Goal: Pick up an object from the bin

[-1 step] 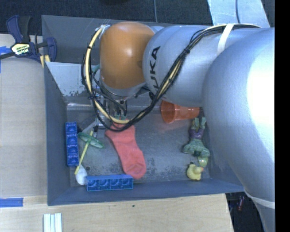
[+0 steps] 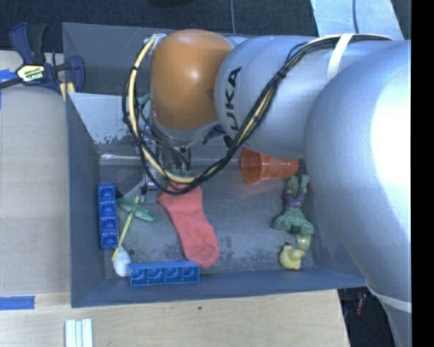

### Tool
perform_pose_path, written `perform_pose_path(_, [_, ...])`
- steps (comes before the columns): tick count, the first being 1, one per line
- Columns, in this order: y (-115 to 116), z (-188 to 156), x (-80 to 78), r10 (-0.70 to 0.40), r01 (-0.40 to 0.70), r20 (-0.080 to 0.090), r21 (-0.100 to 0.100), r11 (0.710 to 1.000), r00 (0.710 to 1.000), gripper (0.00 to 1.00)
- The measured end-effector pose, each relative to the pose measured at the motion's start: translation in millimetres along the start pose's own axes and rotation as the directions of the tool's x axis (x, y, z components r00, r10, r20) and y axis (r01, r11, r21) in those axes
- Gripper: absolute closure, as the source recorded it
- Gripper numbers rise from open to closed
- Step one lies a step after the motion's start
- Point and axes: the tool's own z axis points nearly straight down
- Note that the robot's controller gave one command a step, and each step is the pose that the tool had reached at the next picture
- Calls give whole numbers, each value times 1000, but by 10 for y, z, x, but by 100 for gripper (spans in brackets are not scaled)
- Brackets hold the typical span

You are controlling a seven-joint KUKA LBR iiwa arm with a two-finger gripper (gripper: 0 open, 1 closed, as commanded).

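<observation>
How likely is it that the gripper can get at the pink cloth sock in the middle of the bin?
Probably yes. The gripper hangs right over the upper end of the pink cloth sock, which has nothing lying on it; the green plastic flower lies beside it, not on it.

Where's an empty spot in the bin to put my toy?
The biggest bare floor lies between the red sock and the green figure, below the orange cup. It is crowded on the left, around the blue brick strip, green flower stick and gripper.
</observation>
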Motion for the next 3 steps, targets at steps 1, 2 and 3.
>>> perform_pose_path(1, [-139,641,-204,-343,343,5,1,939,939,0])
perform_pose_path(2, [-219,801,-175,-303,303,1,0,953,953,0])
perform_pose_path(3, [-184,811,-210,-389,389,5,1,921,921,0])
